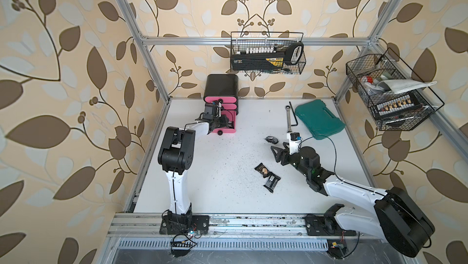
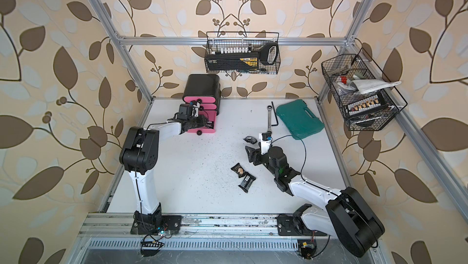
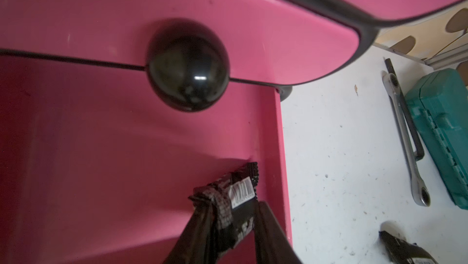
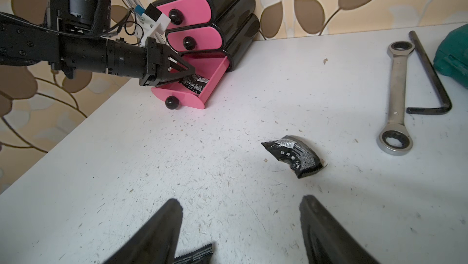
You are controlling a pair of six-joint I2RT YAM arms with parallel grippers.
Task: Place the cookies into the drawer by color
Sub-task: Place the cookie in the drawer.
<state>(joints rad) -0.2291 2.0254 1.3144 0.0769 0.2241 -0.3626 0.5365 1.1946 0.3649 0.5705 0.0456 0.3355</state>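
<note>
The drawer cabinet (image 1: 221,87) (image 2: 201,85) is black with three pink fronts; its bottom drawer (image 1: 226,130) (image 4: 215,77) is pulled out. My left gripper (image 3: 231,205) (image 1: 229,123) reaches into that drawer. Its jaws are parted, and a black cookie packet (image 3: 240,191) (image 4: 195,82) lies between the fingers over the drawer floor. Three more black cookies lie on the table: one printed with a tan cookie (image 1: 263,169) (image 2: 239,169), one beside it (image 1: 271,183) (image 2: 247,183), and a curled one (image 1: 270,139) (image 4: 293,156). My right gripper (image 4: 240,207) (image 1: 278,146) hangs open and empty just short of the curled one.
A teal tool case (image 1: 319,119), a ratchet wrench (image 1: 288,118) (image 4: 397,93) and a black hex key (image 1: 293,115) lie at the table's back right. Two wire baskets (image 1: 267,54) (image 1: 390,93) hang on the frame. The white table (image 1: 228,186) is speckled with dark marks.
</note>
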